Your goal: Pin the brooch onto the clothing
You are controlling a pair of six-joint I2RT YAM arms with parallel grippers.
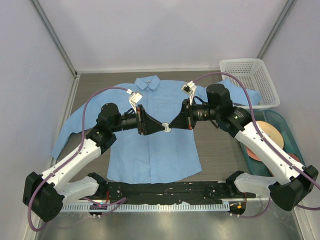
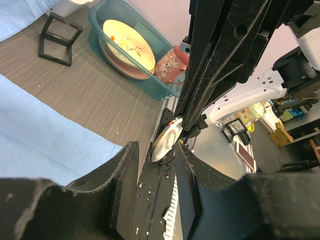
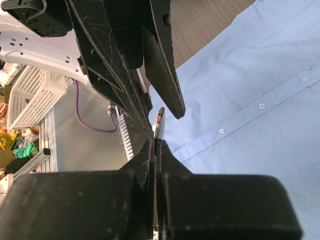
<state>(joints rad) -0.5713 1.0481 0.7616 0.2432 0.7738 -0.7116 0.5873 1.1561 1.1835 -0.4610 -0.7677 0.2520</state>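
- Task item: the tiny round whitish brooch [image 1: 167, 129] is held in the air between the two arm tips. It is above the chest of the large light blue button-up shirt [image 1: 150, 155] and does not touch the fabric.
- Right claw [image 1: 173, 128]: clenched on the brooch. In the right wrist view its fingers pinch the disc [image 3: 160, 122] edge-on, so the faces are exposed to the other arm.
- Left claw [image 1: 161, 128]: released. In the left wrist view its fingers [image 2: 125, 175] stand apart on either side of the disc [image 2: 166, 141], with a clear gap.
- Judgement: the tip-to-tip meeting looks like a handover or a working of the clasp. One claw steadies the disc so the other can take or open it.
- Clothing: the shirt lies flat and face up on the grey counter [image 1: 220, 160], sleeves spread and placket buttons visible. This gives a smooth, taut spot for pinning directly beneath the claws.
- Risk: the disc is small and thin and could slip out during any transfer.
- Pin state: too small to tell.
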